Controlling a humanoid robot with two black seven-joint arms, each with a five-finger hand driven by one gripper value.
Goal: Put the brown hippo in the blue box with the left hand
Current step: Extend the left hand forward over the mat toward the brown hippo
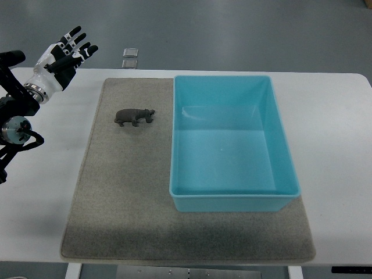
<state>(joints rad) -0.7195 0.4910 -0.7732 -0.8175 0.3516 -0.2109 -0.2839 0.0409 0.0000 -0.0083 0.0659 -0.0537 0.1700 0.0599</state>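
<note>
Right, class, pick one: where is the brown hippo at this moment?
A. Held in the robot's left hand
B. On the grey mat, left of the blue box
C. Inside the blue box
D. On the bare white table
B: the brown hippo stands on the grey mat, left of the empty blue box, with the left hand open and well clear of it.

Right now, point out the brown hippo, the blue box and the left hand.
brown hippo [134, 117], top view, its back.
blue box [232, 203], top view, near wall.
left hand [65, 55], top view, palm, fingers spread.

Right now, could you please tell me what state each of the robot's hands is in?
Left hand: open, fingers spread, holding nothing, at the table's far left corner, well away from the brown hippo.
Right hand: not in view.
</note>
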